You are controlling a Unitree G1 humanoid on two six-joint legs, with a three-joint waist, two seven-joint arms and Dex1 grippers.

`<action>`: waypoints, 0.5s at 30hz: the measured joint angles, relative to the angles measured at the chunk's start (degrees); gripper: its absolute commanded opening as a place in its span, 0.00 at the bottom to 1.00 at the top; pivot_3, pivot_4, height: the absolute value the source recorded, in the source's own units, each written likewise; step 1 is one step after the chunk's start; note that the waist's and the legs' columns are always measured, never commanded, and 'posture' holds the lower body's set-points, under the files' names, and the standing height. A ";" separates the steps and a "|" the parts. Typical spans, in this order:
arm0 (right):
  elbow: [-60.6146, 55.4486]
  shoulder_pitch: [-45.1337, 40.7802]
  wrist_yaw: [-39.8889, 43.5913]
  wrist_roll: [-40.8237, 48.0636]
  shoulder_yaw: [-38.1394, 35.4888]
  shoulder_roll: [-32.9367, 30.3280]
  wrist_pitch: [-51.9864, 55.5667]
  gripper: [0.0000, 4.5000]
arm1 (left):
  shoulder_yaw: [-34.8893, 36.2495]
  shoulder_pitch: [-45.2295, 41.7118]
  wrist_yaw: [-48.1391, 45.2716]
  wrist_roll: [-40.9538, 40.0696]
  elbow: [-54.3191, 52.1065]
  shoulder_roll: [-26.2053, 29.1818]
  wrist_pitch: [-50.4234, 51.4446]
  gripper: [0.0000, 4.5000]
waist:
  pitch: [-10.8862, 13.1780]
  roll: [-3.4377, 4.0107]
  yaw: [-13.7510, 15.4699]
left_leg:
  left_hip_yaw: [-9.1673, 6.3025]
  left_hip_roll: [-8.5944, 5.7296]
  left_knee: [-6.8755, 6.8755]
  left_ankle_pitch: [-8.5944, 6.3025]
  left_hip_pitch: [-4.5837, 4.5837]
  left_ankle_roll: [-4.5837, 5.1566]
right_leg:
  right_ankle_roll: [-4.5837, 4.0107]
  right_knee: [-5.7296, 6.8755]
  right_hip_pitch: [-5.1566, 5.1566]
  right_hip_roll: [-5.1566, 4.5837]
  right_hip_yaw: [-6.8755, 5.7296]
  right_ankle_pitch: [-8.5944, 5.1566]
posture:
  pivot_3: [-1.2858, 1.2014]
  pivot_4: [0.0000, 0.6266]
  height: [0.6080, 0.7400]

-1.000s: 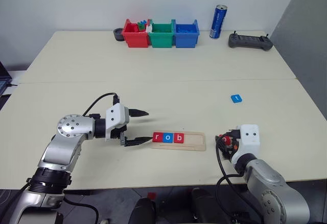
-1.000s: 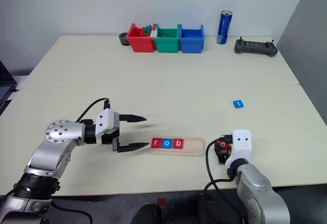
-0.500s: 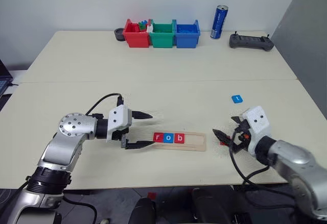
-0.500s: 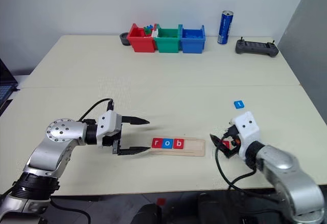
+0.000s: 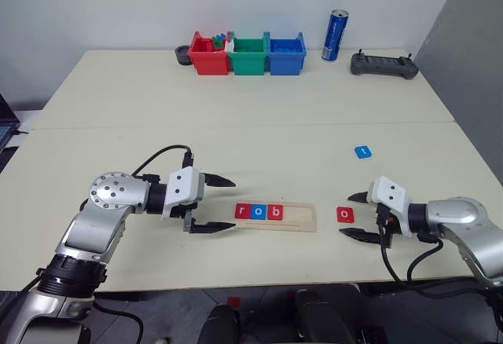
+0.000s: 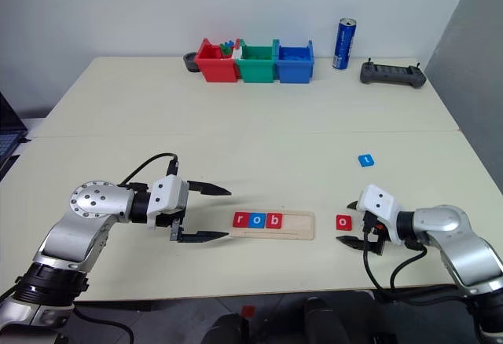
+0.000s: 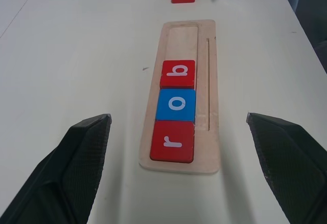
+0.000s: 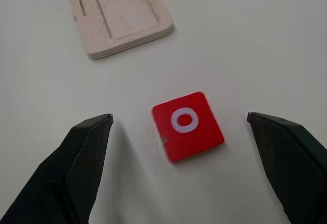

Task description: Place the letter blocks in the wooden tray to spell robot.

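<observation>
Now — red "o" block (image 5: 345, 214) between right pincer (image 5: 355, 216) fingers.

Pale wood tray (image 7: 180, 40) (matt), glossy tiles (image 7: 177, 104).

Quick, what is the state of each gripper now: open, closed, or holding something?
Left gripper: open, holding nothing, beside the wooden tray.
Right gripper: open, holding nothing, red o block between its fingers on the table.

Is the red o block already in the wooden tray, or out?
Out. The red o block lies on the table right of the wooden tray, between the open right gripper fingers.
</observation>
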 measured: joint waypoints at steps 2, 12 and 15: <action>2.08 -1.09 0.81 -0.58 1.39 0.06 -0.17 0.88 | 0.00 0.16 -0.22 0.18 0.32 0.10 -0.68 1.00 | 0.00 0.00 0.00 | 0.00 0.00 0.00 0.00 0.00 0.00 | 0.00 0.00 0.00 0.00 0.00 0.00 | 0.52 0.24 1.00; 3.07 -3.33 3.20 -0.59 1.82 0.52 1.38 0.32 | -0.10 0.94 -4.16 0.75 4.62 1.95 -5.00 1.00 | 0.00 0.01 0.04 | 0.00 0.00 0.00 0.00 0.02 0.00 | 0.00 0.03 0.01 0.00 0.00 0.00 | 0.52 0.24 1.00; -2.15 -3.36 3.12 1.92 1.45 0.93 4.43 0.32 | -0.14 0.62 -5.01 0.66 5.41 1.94 -4.97 1.00 | 0.01 0.02 0.01 | -0.02 0.02 -0.01 0.00 0.03 0.00 | -0.01 0.04 0.01 0.02 -0.01 0.00 | 0.52 0.24 1.00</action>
